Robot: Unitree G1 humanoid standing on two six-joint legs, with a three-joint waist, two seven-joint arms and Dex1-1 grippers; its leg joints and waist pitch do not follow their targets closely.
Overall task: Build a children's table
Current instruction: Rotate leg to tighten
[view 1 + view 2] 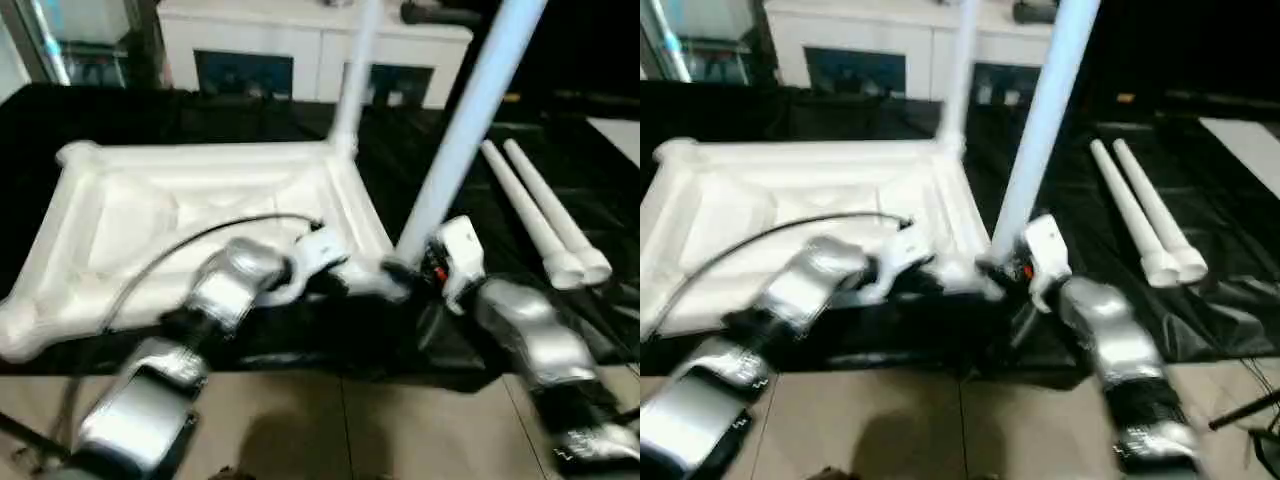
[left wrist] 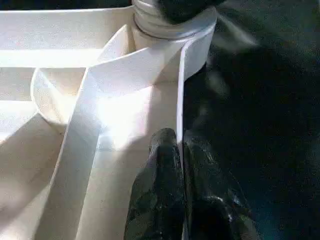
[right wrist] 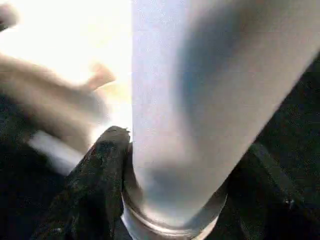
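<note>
— On the black counter, where is the tabletop?
— It lies underside up. The left gripper, forearm reaching forward, is clenched on its rim.
— And the right gripper?
— It grasps a tilted leg near the tabletop's corner. Two legs lie aside.

Upturned white tabletop, two legs socketed

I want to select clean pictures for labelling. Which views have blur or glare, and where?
Left eye view: motion blur smears the silver forearms and the upright white tapered tube leg. Left wrist view: sharp, but glare whitens the white ribbed plastic tabletop near the left end effector. Right wrist view: overexposed, smeared background beside the leg; right end effector dark.
</note>
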